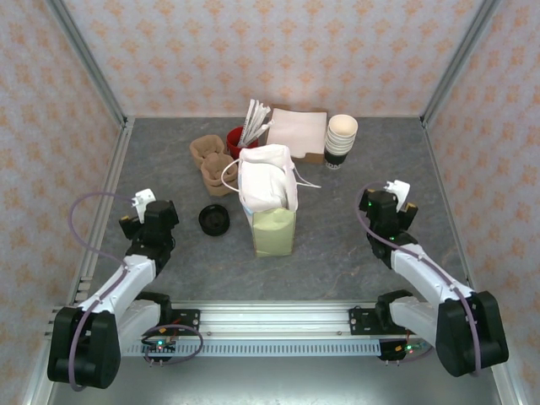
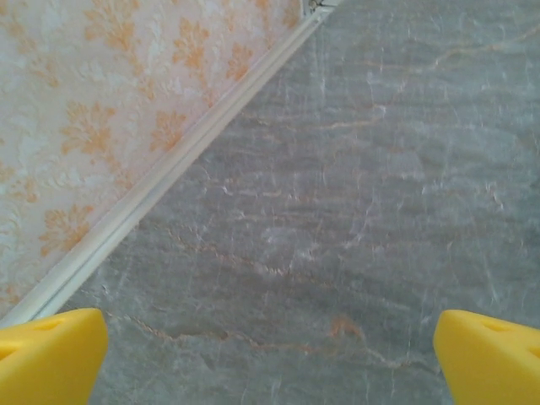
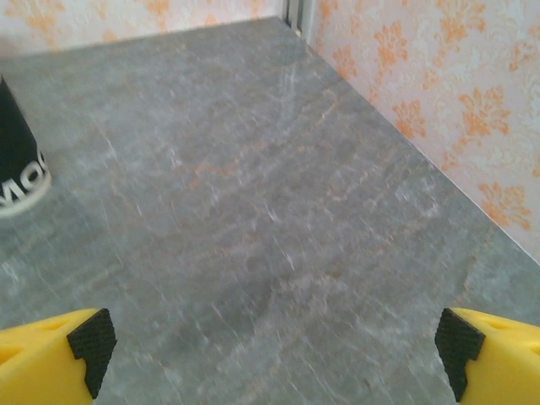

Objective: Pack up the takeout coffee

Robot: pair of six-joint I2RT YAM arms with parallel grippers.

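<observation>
Two white arms sit at the near edge of a grey table (image 1: pixel 337 245), the left arm (image 1: pixel 126 283) and the right arm (image 1: pixel 426 274), both folded back and well apart from the things in the middle. A pale green paper bag (image 1: pixel 274 228) stands upright near the centre, with its white top crumpled and its handles hanging over. Behind it, near the back wall, lies a pile of napkins (image 1: pixel 297 131). Just to the right of that is a stack of cups (image 1: pixel 341 139), cream with a black one at the bottom. Two brown cup carriers (image 1: pixel 211 160) and a red cup (image 1: pixel 234 139) holding white sticks are left of the napkins. A loose black lid (image 1: pixel 214 220) lies flat on the table, left of the bag. The left gripper (image 2: pixel 270 363) is spread wide over bare table, with nothing between its yellow fingers (image 2: pixel 51 354). The right gripper (image 3: pixel 270 354) is equally wide and holds nothing. Where the takeout coffee is I cannot tell; the crumpled top of the bag hides its inside.
</observation>
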